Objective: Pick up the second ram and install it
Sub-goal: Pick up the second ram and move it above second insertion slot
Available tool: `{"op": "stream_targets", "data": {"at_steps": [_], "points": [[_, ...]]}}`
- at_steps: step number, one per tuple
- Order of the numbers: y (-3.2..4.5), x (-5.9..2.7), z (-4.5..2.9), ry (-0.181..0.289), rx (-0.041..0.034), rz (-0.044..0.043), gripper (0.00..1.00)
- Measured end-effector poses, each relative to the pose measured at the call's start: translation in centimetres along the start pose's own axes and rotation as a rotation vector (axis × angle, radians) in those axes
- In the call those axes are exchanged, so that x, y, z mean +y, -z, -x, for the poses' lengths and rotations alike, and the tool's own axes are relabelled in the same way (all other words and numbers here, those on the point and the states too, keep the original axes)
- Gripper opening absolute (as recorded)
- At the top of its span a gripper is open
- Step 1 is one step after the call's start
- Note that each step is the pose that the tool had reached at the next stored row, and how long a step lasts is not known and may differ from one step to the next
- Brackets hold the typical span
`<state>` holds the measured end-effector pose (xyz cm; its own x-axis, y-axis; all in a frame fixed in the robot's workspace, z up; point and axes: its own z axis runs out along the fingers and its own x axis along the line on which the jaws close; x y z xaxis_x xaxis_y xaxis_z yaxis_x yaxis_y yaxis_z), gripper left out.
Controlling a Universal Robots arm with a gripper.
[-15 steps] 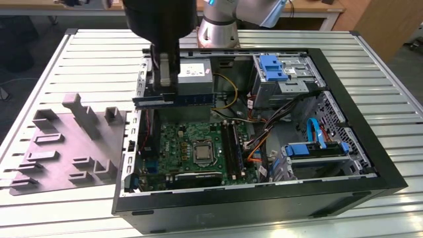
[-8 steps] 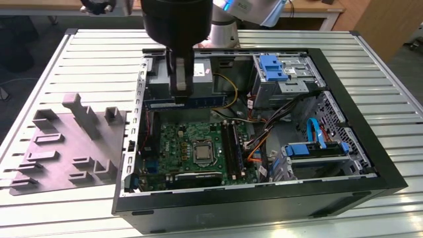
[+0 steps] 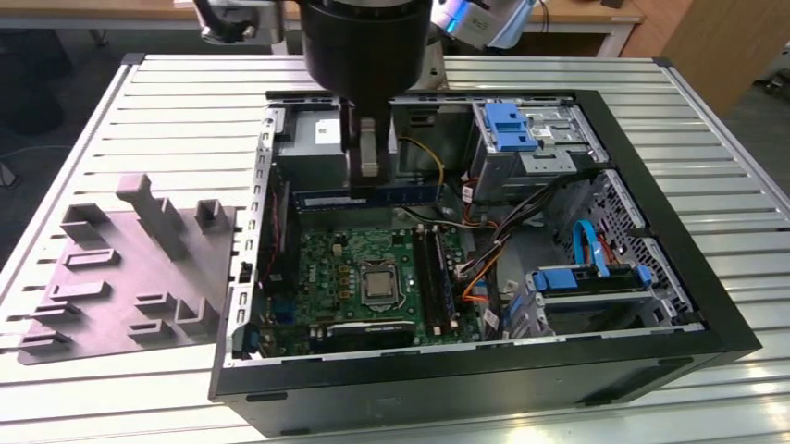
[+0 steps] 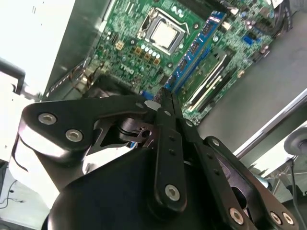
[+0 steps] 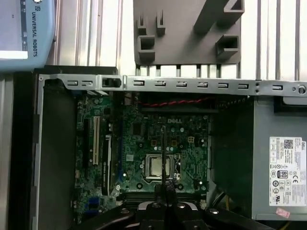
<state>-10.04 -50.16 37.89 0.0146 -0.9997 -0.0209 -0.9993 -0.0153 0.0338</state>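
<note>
**Gripper holding the second ram over the open computer case**

The exterior view gives the second ram [image 3: 408, 195] at full length. It is level and clamped at its middle by the gripper [image 3: 366, 180], whose fingers are drawn in narrowly against the board's two faces. In the first wrist view the second ram [image 5: 163, 153] appears edge-on, a thin dark line running out from the fingertips, with the motherboard [image 5: 139, 134] and its CPU socket [image 5: 158, 166] beneath the gripper. The second wrist view alone shows the blue face and black chips of the second ram [image 4: 194, 48]. The grey holder tray [image 3: 124, 277] lies outside the computer case [image 3: 691, 277], well apart from the gripper.
</note>
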Motion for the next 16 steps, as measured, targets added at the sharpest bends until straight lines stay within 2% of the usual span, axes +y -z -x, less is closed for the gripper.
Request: {"op": "stream_targets", "data": {"at_steps": [7, 11, 16], "points": [[-0.74, -1.53, -0.04, -0.006, -0.0002, -0.0001, 0.11], [-1.27, -1.78, -0.05, -0.007, -0.0003, -0.0002, 0.11], [-1.41, -1.81, -0.06, -0.007, -0.0007, -0.0001, 0.11]]}}
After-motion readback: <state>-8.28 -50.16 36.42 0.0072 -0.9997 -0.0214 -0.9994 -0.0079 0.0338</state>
